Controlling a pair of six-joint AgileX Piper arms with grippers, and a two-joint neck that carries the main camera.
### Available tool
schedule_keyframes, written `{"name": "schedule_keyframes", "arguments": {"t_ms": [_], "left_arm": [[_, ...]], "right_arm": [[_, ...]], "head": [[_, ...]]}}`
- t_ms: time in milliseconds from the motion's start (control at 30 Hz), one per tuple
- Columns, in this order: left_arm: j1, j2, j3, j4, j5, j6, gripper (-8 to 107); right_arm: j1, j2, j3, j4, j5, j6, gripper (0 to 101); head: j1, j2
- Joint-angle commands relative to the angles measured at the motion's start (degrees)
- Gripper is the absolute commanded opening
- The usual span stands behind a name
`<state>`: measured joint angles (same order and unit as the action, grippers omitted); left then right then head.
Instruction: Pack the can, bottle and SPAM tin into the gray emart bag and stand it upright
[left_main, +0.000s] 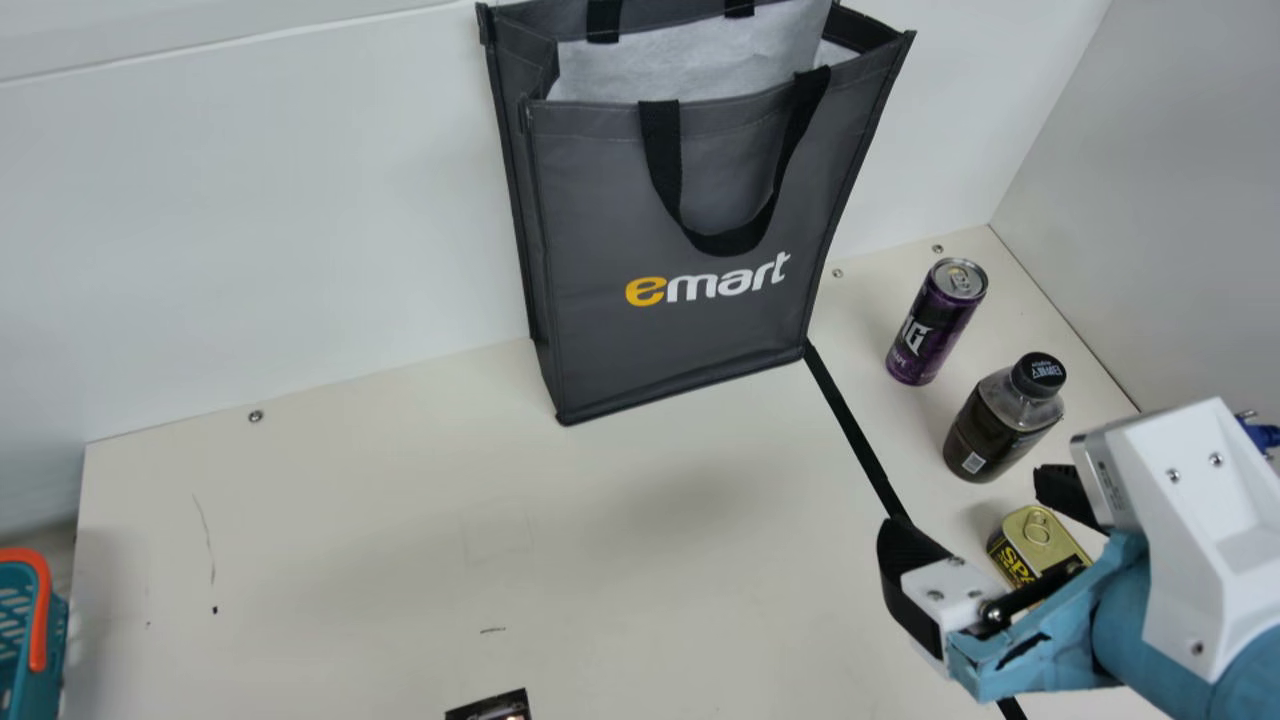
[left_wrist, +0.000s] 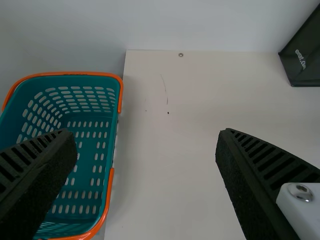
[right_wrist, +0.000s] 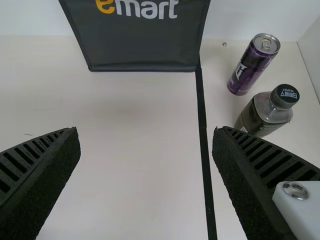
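Gray emart bag (left_main: 690, 220), matt cloth; handles (left_main: 660, 160), black webbing. Can (left_main: 925, 340), glossy metal, printed; lid (left_main: 958, 279), bare metal. Bottle (left_main: 985, 435), smooth, clear plastic; cap (left_main: 1038, 375), black plastic. SPAM tin (left_main: 1030, 530), shiny gold-toned metal. Basket (left_wrist: 106, 130), smooth perforated plastic. Bench (left_main: 400, 540), smooth, low sheen. Right claw (left_main: 968, 508), ribbed black fingers, matt, rough-faced.

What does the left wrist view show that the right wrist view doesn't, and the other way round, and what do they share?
Left wrist view: the teal basket with orange handles, and the open left gripper.

Right wrist view: the purple can, the bottle, the black strip along the table, and the open right gripper.

Both: the table, the pale wall behind it, and the bag, a lower corner in the left wrist view, its lower front in the right.
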<state>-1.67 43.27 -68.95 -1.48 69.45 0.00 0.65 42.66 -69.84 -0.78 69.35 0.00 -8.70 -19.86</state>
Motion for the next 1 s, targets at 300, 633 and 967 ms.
{"name": "schedule_keyframes", "arguments": {"t_ms": [300, 633, 967], "left_arm": [[0.0, 0.0, 0.0, 0.0, 0.0, 0.0, 90], [0.0, 0.0, 0.0, 0.0, 0.0, 0.0, 90], [0.0, 0.0, 0.0, 0.0, 0.0, 0.0, 90]], "right_arm": [[1.0, 3.0, -4.0, -0.4, 0.1, -1.2, 95], [1.3, 7.5, -9.1, -0.9, -0.4, -3.6, 95], [0.5, 13.9, -16.5, 0.0, -1.0, -8.4, 95]], "head": [[-1.3, -0.1], [-1.3, -0.1], [-1.3, -0.1]]}}
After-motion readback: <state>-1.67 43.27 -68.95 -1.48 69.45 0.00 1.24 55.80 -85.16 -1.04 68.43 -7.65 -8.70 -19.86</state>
